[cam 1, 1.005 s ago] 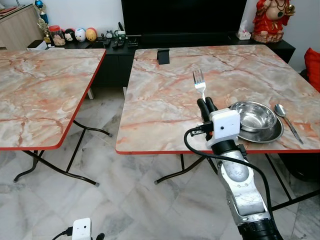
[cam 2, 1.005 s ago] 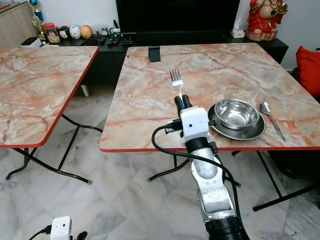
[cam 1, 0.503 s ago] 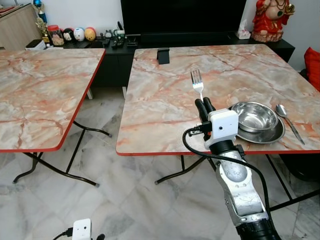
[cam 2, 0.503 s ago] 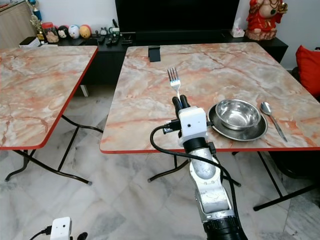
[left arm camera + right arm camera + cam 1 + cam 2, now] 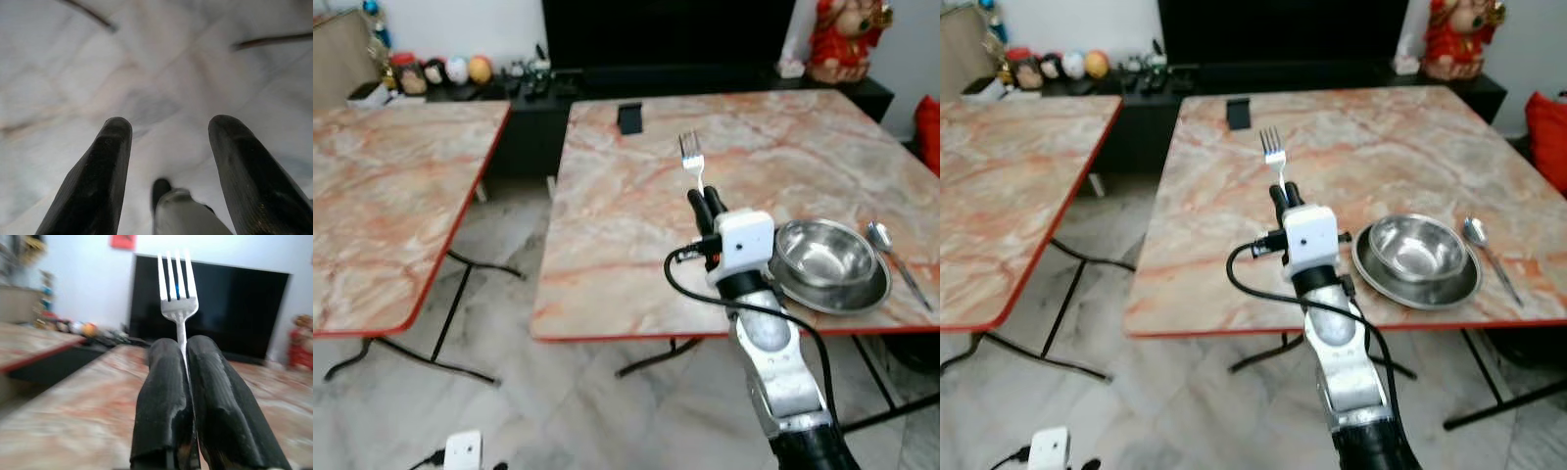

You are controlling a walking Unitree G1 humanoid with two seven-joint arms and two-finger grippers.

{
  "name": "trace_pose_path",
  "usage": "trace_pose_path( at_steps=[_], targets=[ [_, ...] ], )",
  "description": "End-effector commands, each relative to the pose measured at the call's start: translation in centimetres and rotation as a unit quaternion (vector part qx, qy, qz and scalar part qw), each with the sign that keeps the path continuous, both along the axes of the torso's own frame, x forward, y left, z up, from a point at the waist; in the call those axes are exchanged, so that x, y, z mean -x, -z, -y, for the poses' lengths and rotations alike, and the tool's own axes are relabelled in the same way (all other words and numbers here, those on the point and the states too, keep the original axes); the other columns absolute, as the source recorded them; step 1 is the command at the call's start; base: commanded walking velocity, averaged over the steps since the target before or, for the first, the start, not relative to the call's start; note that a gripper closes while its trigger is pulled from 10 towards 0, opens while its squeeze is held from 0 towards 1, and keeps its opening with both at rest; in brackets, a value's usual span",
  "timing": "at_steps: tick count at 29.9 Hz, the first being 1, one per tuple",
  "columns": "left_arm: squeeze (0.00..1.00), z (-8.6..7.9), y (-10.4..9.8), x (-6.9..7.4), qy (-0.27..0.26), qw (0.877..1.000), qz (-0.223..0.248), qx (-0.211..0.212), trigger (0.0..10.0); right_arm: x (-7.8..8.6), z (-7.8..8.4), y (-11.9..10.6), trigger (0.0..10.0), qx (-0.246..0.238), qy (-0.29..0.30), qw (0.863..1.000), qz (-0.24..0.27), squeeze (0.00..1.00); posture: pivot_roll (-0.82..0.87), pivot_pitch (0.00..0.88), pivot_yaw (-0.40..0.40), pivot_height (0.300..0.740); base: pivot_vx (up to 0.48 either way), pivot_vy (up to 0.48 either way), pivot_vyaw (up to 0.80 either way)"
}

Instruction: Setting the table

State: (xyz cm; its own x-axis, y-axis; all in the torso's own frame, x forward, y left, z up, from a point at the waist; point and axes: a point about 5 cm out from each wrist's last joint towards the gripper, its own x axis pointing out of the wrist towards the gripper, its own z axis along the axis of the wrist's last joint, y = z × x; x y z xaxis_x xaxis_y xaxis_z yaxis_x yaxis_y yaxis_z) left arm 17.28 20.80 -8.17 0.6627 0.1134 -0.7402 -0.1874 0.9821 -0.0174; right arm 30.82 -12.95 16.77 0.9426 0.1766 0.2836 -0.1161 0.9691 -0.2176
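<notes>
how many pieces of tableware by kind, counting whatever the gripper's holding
fork: 1, held in the right gripper
bowl: 1
plate: 1, under the bowl
spoon: 1
total: 4

silver fork (image 5: 691, 157) upright, tines up — steel bowl (image 5: 824, 257) on plate (image 5: 847, 296), spoon (image 5: 893, 257) beside.

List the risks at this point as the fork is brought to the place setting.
The right gripper pinches the fork by its thin handle alone, tines up, so it may pivot or slip when lowered. The bowl on its plate sits close beside the arm; a sideways swing might knock them or the spoon.
</notes>
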Motion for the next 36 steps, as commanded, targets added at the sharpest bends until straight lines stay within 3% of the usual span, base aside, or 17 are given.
trace_pose_path(
  at_steps=[1,25,36],
  targets=[
    [0.00,-1.17,0.23,0.97,-0.005,1.000,-0.016,-0.013,10.0,-0.07,-1.38,-1.04,10.0,-0.011,-0.021,1.000,0.018,0.00,-0.10,0.000,0.034,0.740,0.315,0.000,0.00],
    [0.00,-1.17,0.17,0.85,0.004,1.000,-0.016,-0.018,10.0,-0.14,-1.51,-1.07,10.0,-0.012,-0.023,1.000,0.017,0.00,-0.10,0.000,0.034,0.740,0.024,0.000,0.00],
    [0.00,-1.19,0.17,0.86,0.007,1.000,-0.016,-0.020,10.0,-0.12,-1.49,-1.01,10.0,-0.011,-0.020,1.000,0.015,0.00,-0.10,0.000,0.035,0.740,0.000,-0.296,0.00]
  ],
)
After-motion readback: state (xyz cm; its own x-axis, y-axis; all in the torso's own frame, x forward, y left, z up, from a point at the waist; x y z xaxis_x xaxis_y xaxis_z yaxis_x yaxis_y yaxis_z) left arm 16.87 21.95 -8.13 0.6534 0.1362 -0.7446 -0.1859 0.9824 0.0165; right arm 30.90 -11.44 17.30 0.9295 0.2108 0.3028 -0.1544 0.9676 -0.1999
